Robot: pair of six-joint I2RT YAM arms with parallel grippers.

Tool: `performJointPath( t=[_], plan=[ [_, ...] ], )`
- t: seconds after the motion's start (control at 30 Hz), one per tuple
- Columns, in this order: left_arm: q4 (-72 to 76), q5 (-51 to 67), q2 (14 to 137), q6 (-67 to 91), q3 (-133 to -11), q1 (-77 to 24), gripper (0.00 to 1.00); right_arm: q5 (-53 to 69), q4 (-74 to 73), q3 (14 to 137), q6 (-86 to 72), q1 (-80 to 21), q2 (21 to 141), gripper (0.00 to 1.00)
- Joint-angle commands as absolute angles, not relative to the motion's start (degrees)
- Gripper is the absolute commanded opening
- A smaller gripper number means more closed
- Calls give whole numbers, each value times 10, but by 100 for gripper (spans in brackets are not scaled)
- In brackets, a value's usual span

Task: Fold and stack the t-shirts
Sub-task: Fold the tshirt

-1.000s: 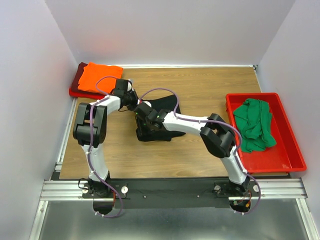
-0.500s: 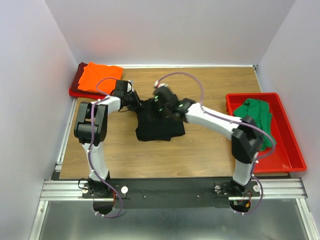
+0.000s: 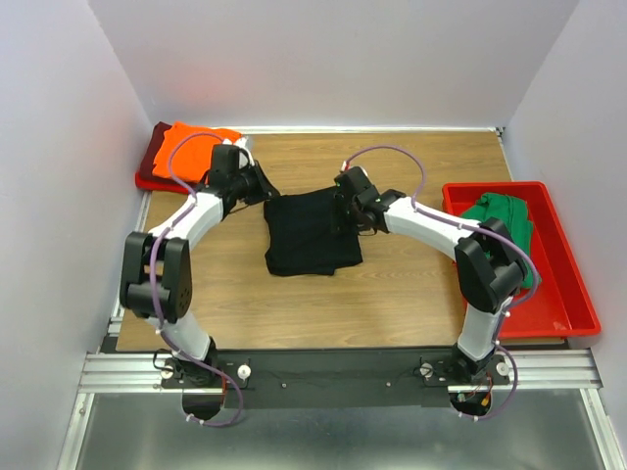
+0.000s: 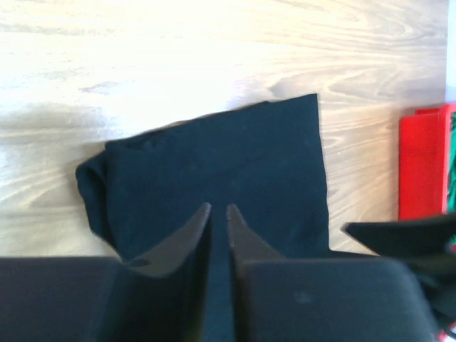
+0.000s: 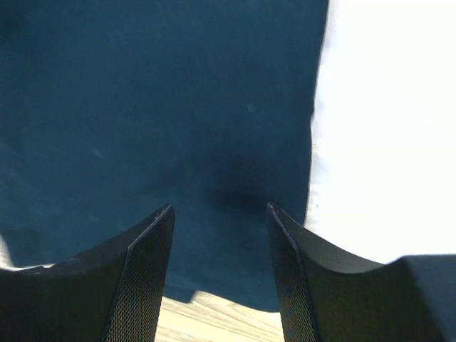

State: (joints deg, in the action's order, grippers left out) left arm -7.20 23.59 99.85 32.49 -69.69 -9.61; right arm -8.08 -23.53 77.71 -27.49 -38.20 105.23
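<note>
left gripper [image 4: 217, 208], fingers drawn almost together with only a sliver between them, hangs over the far left corner of the black t-shirt [image 3: 312, 233]; whether it pinches cloth cannot be told. right gripper [image 5: 219, 208], fingers spread wide and holding nothing, hovers over the shirt's far right edge. the shirt lies folded in a rough rectangle mid-table [image 3: 392, 294]. far left, an orange t-shirt [image 3: 191, 149] sits folded on a dark red t-shirt [image 3: 159, 143]. a green t-shirt [image 3: 500, 211] lies crumpled in the red bin [image 3: 563, 294] at right.

Wooden table [image 3: 411, 284]: black t-shirt [image 3: 309, 235] centre, red bin [image 3: 563, 294] right edge, dark red t-shirt [image 3: 157, 147] far-left corner.
</note>
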Motion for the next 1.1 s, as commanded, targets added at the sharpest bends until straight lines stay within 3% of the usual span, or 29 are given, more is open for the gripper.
performJointPath(
  t=[0.0, 0.1, 0.33, 0.5, 0.63, 0.7, 0.87, 1.07],
  plan=[
    [-87, 202, 945, 336, -606, -121, 14, -98, -245, 745, -263, -384, 1063, 62],
    [-49, 189, 923, 362, -519, -141, 10, -106, -245, 722, -257, -385, 1068, 62],
    [-4, 157, 959, 403, -453, -152, 0, -116, -245, 671, -259, -421, 1077, 60],
    [-46, 85, 1020, 373, -529, -150, 0, -78, -252, 664, -280, -513, 1078, 58],
    [-97, 32, 1104, 344, -684, -148, 0, -7, -254, 703, -291, -563, 1086, 58],
    [-112, 44, 1133, 326, -743, -147, 7, -4, -253, 725, -295, -568, 1089, 59],
    [-123, 125, 1156, 296, -888, -147, 38, -44, -260, 760, -290, -537, 1036, 66],
    [-135, 157, 1093, 288, -881, -142, 43, -78, -258, 770, -294, -411, 983, 66]
  ],
)
